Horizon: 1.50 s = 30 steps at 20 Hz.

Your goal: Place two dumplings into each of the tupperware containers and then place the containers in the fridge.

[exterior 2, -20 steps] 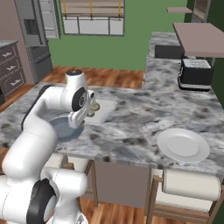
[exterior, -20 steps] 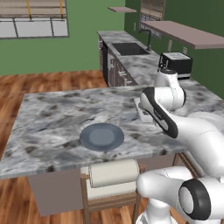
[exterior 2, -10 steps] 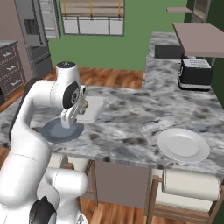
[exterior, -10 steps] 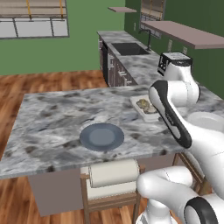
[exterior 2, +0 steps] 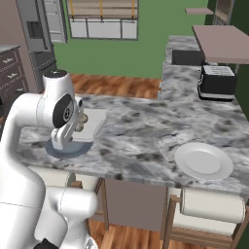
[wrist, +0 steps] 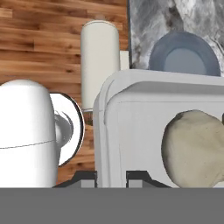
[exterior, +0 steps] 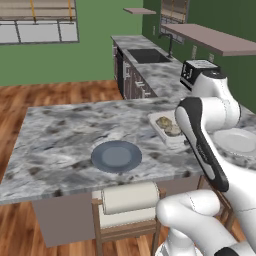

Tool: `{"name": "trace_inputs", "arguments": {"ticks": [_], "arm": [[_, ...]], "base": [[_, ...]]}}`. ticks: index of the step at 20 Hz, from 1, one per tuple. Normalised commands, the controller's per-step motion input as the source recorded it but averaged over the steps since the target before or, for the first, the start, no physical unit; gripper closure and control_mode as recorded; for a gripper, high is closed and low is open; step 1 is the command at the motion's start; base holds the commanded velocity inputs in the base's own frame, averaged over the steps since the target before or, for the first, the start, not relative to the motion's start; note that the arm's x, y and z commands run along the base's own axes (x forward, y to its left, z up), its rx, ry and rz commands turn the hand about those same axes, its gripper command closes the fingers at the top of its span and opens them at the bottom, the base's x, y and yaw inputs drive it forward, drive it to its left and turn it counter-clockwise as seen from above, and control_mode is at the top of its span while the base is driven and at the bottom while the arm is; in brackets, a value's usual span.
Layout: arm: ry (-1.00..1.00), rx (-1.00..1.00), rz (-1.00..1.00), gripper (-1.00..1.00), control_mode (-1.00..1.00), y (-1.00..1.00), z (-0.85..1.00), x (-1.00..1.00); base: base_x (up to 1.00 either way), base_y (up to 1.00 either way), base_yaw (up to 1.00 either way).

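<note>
The gripper is clamping the rim of a tupperware container at the hand view's bottom centre, a dumpling lying at right. With so thin an edge hold, the tub looks liable to tilt and spill above the blue-grey plate.

Grey marble island counter bears blue-grey plate, white plate, toaster.

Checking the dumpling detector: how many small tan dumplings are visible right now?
2. Both small tan dumplings sit side by side in the shallow translucent tupperware container held above the marble island: one farther back, one nearer the arm. More may be hidden behind the arm.
</note>
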Motion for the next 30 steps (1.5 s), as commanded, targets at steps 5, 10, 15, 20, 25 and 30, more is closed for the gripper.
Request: {"name": "trace_inputs", "arguments": {"ticks": [5,10,15,20,25,30], "arm": [[-0.02,0.0,0.0,1.0,-1.0,-0.14,0.15,-0.1],[0.0,0.0,0.0,1.0,-1.0,-0.13,0.2,-0.12],[0.0,0.0,0.0,1.0,1.0,0.0,0.05,-0.01],[0.0,0.0,0.0,1.0,1.0,0.0,0.0,0.0],[0.0,0.0,0.0,1.0,1.0,0.0,0.0,0.0],[0.0,0.0,0.0,1.0,1.0,0.0,0.0,0.0]], "base": [[0.0,0.0,0.0],[0.0,0.0,0.0],[-0.38,-0.01,0.0],[-1.0,0.41,0.01],[-0.33,1.0,0.05],[0.03,1.0,0.05]]}}
